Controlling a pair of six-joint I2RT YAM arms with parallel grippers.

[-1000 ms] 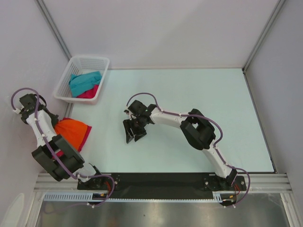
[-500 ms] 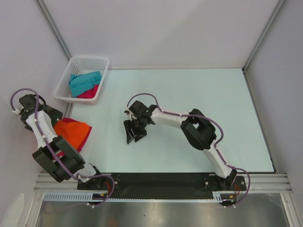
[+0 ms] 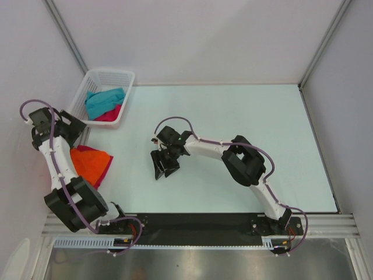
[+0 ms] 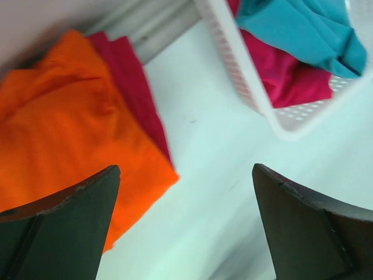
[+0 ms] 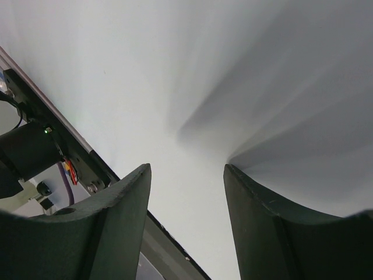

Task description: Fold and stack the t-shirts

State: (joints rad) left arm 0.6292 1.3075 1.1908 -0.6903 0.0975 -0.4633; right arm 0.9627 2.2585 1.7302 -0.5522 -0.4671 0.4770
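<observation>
The left gripper (image 3: 73, 131) hangs at the table's (image 3: 233, 128) left edge, between the basket (image 3: 111, 73) and the folded pile. In the left wrist view its two dark fingers (image 4: 58, 221) stand wide apart with nothing between them, partly over the orange shirt's corner and partly over bare table. The orange shirt (image 3: 90, 163) lies folded at the left edge, near the left arm. It rests on top of a pink shirt (image 3: 106, 168), whose edge shows along the orange one's right side. From the wrist, the orange shirt (image 4: 64, 140) covers most of the pink shirt (image 4: 125, 81), and the pile sits just beside the basket's wall (image 4: 245, 76) without touching it. The basket stands in the far left corner. Inside it a teal shirt (image 3: 105, 100) lies crumpled on a second pink shirt (image 3: 111, 114); the wrist view shows the teal (image 4: 297, 29) above the second pink shirt (image 4: 285, 79), both unfolded. The right gripper (image 3: 163, 166) hovers near the table's middle, well apart from all the shirts, pointing down and toward the near edge. Its fingers (image 5: 87, 233) are spread and empty, with only bare table and their own shadow beneath.
</observation>
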